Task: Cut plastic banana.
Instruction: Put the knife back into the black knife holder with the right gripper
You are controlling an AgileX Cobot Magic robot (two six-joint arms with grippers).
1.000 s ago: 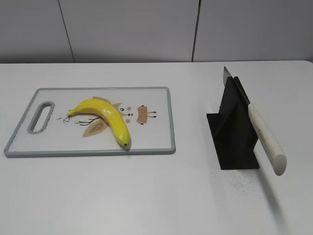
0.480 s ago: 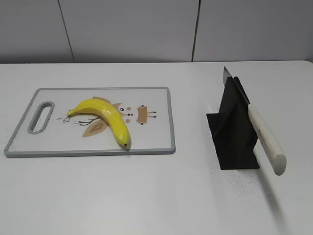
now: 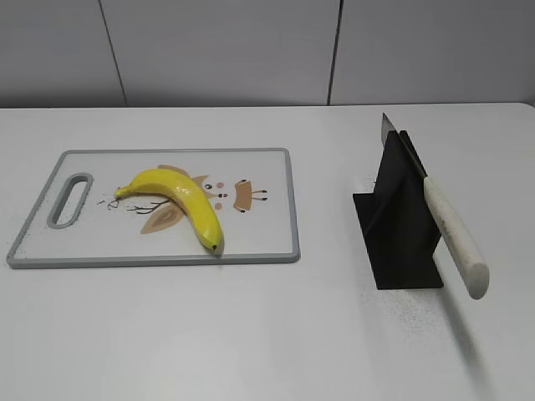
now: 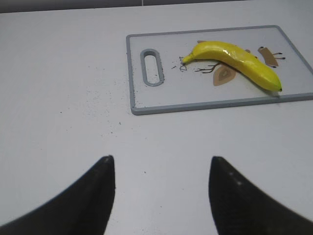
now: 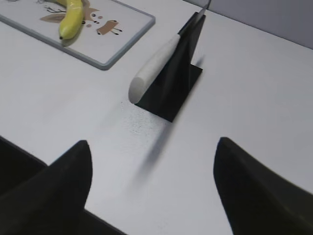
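A yellow plastic banana (image 3: 180, 200) lies on a white cutting board with a grey rim (image 3: 288, 205) at the left of the white table. It also shows in the left wrist view (image 4: 234, 61) and the right wrist view (image 5: 71, 17). A knife with a cream handle (image 3: 454, 234) rests slanted in a black stand (image 3: 399, 225), handle toward the front. My left gripper (image 4: 161, 166) is open and empty above bare table, short of the board (image 4: 134, 83). My right gripper (image 5: 154, 149) is open and empty, short of the knife handle (image 5: 154, 68). Neither gripper shows in the exterior view.
The cutting board has a handle slot (image 3: 71, 200) at its left end and printed drawings under the banana. A grey panelled wall (image 3: 251, 50) runs behind the table. Small dark specks lie on the table near the board (image 4: 105, 105).
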